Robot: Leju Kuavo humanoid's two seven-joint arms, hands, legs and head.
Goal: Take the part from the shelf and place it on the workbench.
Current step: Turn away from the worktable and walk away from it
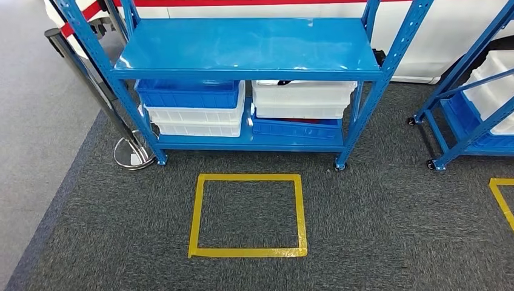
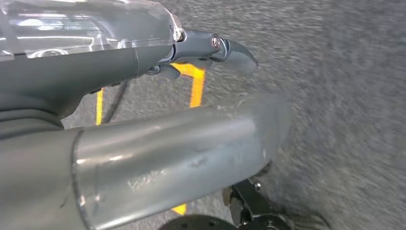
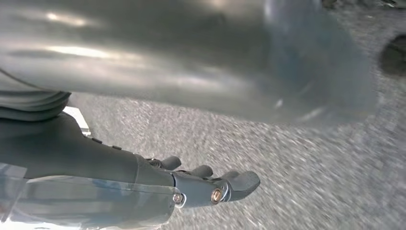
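Grey carpet (image 1: 363,230) fronts the blue shelf (image 1: 248,45); no part is identifiable among the bins (image 1: 191,103) beneath its top board. Left hand (image 2: 143,52) and right hand (image 3: 143,182) hang over carpet, fingers spread, holding nothing. Reaching risks choosing the wrong bin.

Head view: high, facing forward and down at blue shelf (image 1: 248,73), carpet (image 1: 363,230) and yellow tape square (image 1: 248,215). Both wrist views: very close behind own hand, facing carpet. Left wrist view shares the tape with head view.
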